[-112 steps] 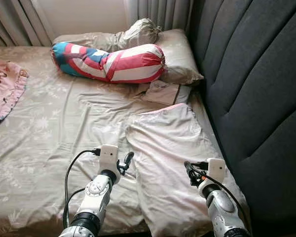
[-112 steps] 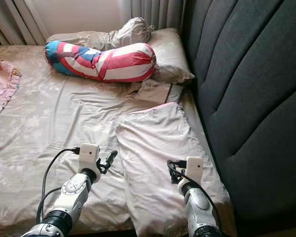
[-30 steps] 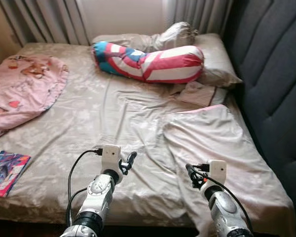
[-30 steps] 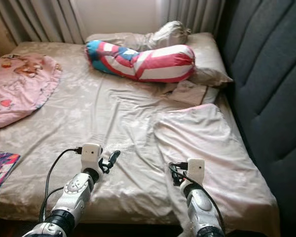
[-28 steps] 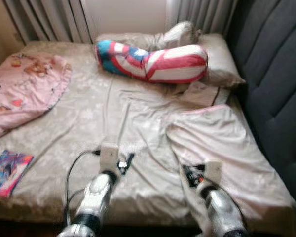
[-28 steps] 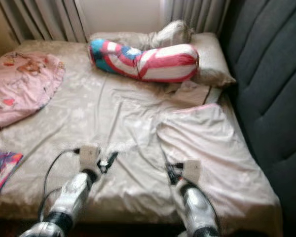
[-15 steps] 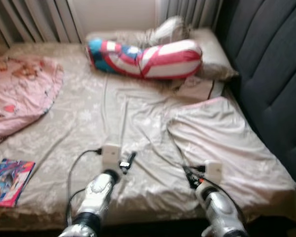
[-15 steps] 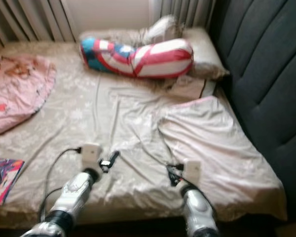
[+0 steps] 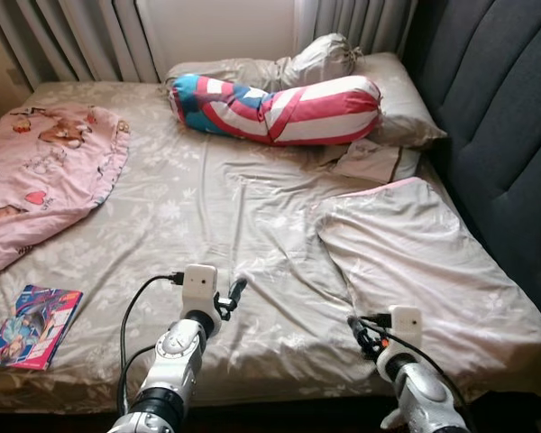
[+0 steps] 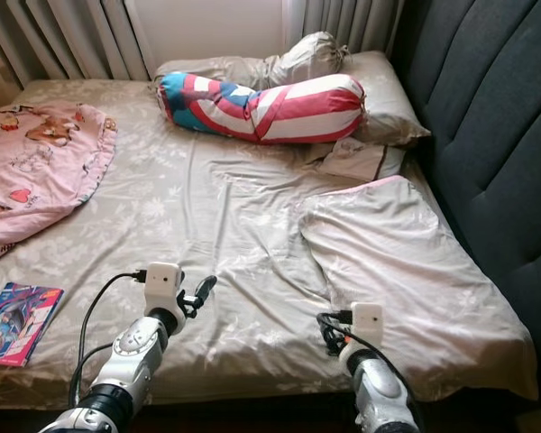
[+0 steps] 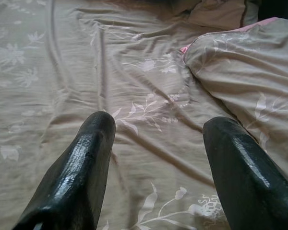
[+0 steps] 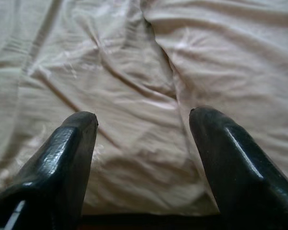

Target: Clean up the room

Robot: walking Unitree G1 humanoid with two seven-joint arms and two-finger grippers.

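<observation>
Backing off from the bed, the camera now takes in far more than it did a few seconds ago: the pink blanket (image 9: 36, 185) at the left edge of the frame and the magazine (image 9: 32, 314) at lower left have come into view, while the grippers sit at about the same height in the frame, over the sheet. Nothing on the bed itself seems to have shifted.

The risk from here is mostly reach. The magazine lies near the bed's front edge, well apart from the left gripper (image 9: 233, 293), and a hurried sideways stretch could nudge it off onto the floor. The sheet (image 9: 216, 216) is wrinkled and loose, so fingers closing low could pinch bedding along with the magazine. The folded blanket (image 9: 415, 253) at right centre overhangs the near corner; the right arm passing close could drag it down.

Both arms are held forward and low, bent at the elbow, with the wrists roughly level. The left gripper hovers above the sheet with its fingers (image 11: 91, 158) spread apart and nothing between them. The right gripper (image 10: 329, 336) hangs over the sheet beside the folded blanket, fingers (image 12: 221, 158) likewise parted and empty. The striped bolster (image 9: 279, 108) and a bundled pillow (image 9: 325, 59) lie at upper centre on the window side.
</observation>
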